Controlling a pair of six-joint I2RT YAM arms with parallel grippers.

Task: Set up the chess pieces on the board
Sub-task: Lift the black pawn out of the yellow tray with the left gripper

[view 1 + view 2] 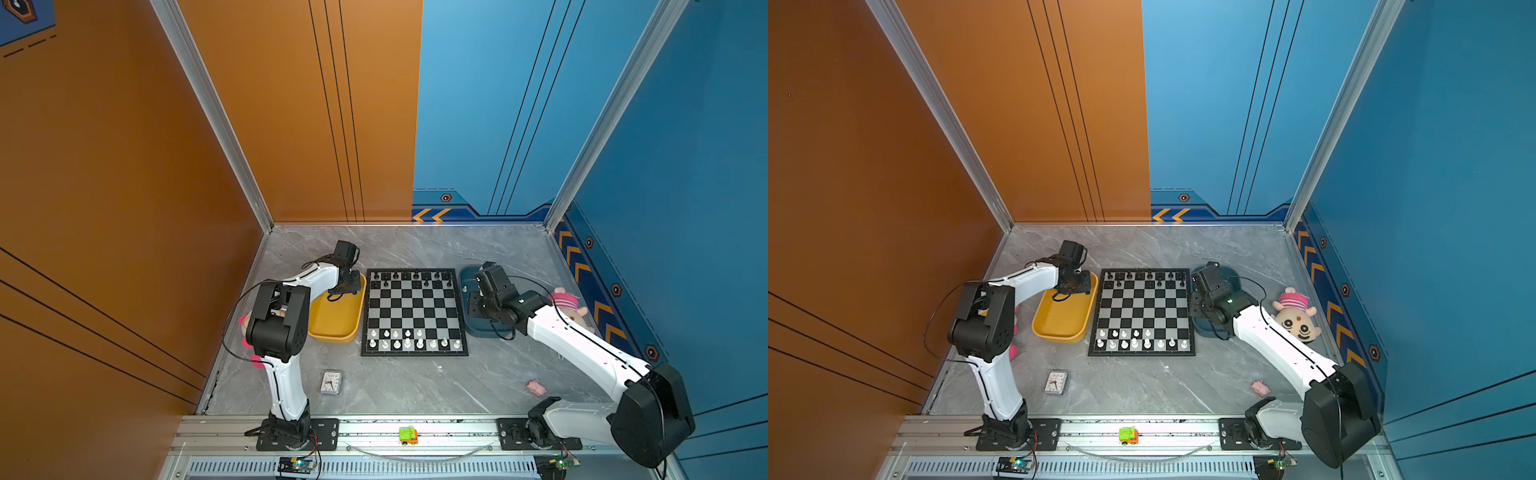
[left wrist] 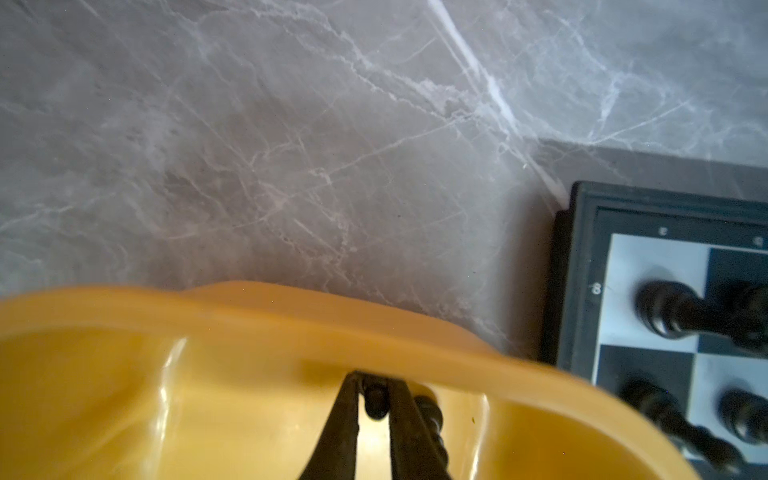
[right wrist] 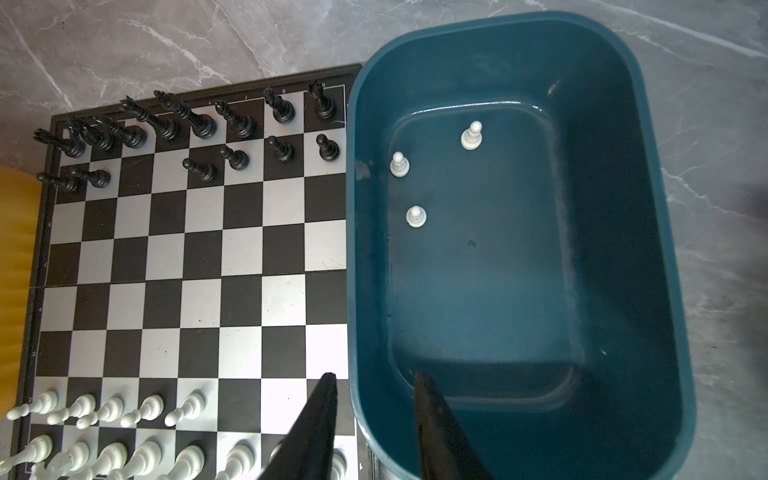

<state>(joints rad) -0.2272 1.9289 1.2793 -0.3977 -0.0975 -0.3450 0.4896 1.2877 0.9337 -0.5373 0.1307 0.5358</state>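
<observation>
The board (image 1: 417, 312) (image 1: 1144, 312) lies mid-table, with black chess pieces (image 3: 199, 124) along its far rows and white ones (image 3: 108, 409) along its near rows. My left gripper (image 2: 374, 380) (image 1: 337, 294) reaches down into the far end of the yellow tray (image 1: 336, 322) and is shut on a small black pawn (image 2: 376, 404). A second black piece (image 2: 432, 411) lies beside one finger. My right gripper (image 3: 374, 374) (image 1: 473, 308) hangs open and holds nothing, above the seam between the board and the teal tray (image 3: 623, 249). Three white pawns (image 3: 416, 216) stand in that tray.
A small clock (image 1: 331, 381) and a pink toy pig (image 1: 536, 387) lie on the near table. A plush doll (image 1: 1296, 316) rests at the right wall. A green toy car (image 1: 408, 435) sits on the front rail. The yellow tray touches the board's left edge.
</observation>
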